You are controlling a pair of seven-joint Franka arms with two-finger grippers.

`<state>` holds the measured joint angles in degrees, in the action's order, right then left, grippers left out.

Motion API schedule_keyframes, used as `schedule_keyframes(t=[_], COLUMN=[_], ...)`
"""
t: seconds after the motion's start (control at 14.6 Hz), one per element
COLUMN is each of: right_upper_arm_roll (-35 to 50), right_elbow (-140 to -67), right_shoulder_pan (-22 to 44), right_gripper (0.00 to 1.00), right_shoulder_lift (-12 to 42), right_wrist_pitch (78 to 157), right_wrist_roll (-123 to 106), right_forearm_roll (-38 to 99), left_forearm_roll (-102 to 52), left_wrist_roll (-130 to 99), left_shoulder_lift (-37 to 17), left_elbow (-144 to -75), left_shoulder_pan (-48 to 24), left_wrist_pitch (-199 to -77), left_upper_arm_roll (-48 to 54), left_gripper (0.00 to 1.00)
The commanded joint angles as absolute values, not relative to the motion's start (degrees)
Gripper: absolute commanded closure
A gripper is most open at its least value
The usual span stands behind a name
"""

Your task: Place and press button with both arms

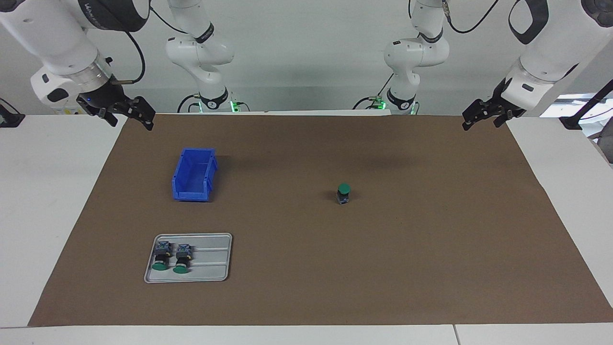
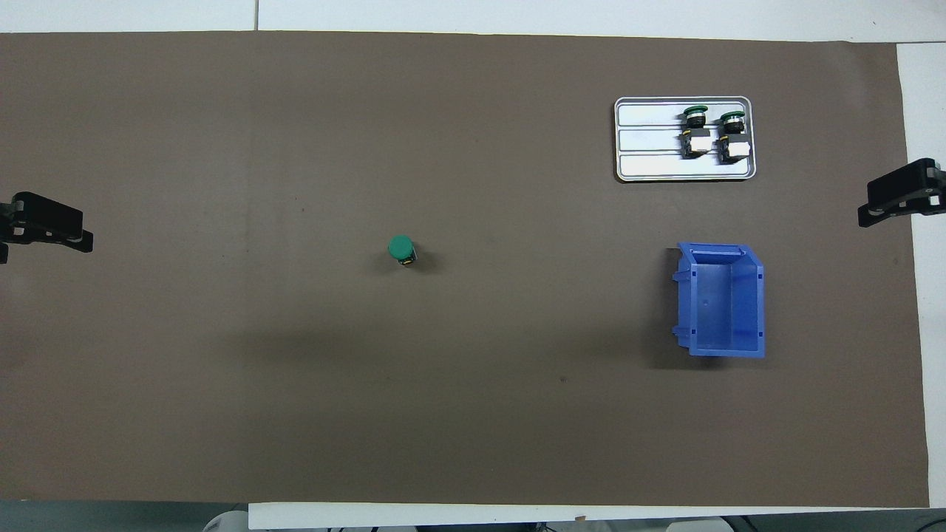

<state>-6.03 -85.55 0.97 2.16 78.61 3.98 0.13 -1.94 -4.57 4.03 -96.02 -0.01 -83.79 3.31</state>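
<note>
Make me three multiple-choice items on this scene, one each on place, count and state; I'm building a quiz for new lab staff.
1. Where does the upright button stand?
A. in the blue bin
B. on the brown mat
C. on the tray

2. How many buttons lie on the grey tray?
A. two
B. three
C. none

3. What does the blue bin hold?
A. a button
B. a gripper
C. nothing that shows

Key: 1 B, it stands alone on the mat; 2 A, two lie side by side; 3 C, its inside shows bare.
</note>
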Motion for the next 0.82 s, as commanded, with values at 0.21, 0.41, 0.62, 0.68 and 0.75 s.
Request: schedule_keyframes(t=[0.21, 0.41, 0.62, 0.68, 0.75], right_upper_arm_roll=[-6.24, -6.24, -6.24, -6.24, -6.24], right_elbow=[-87.01, -87.01, -87.01, -87.01, -87.01], right_shoulder_pan=[0.97, 0.97, 0.97, 0.97, 0.97], right_gripper=[0.01, 0.02, 0.01, 0.01, 0.01], right_shoulder_lift=[0.88, 0.88, 0.88, 0.88, 0.88], right_wrist_pitch=[78.66, 78.66, 78.66, 78.66, 78.66], right_wrist_roll=[2.9, 2.9, 2.81, 2.9, 2.9], right_forearm_roll=[0.26, 0.26, 0.26, 0.26, 0.26], left_forearm_roll=[-1.05, -1.05, -0.97, -0.97, -0.97], left_wrist_roll=[-4.57, -4.57, -4.48, -4.4, -4.39], left_shoulder_lift=[4.66, 4.66, 4.57, 4.66, 4.66], left_elbow=[-95.36, -95.36, -95.19, -95.19, -95.19], left_shoulder_pan=[0.18, 0.18, 0.18, 0.44, 0.7], left_wrist_pitch=[-82.27, -82.44, -82.44, -82.27, -82.27], left_upper_arm_roll=[3.34, 2.9, 2.9, 2.9, 2.9], left_gripper=[0.0, 0.0, 0.0, 0.0, 0.0])
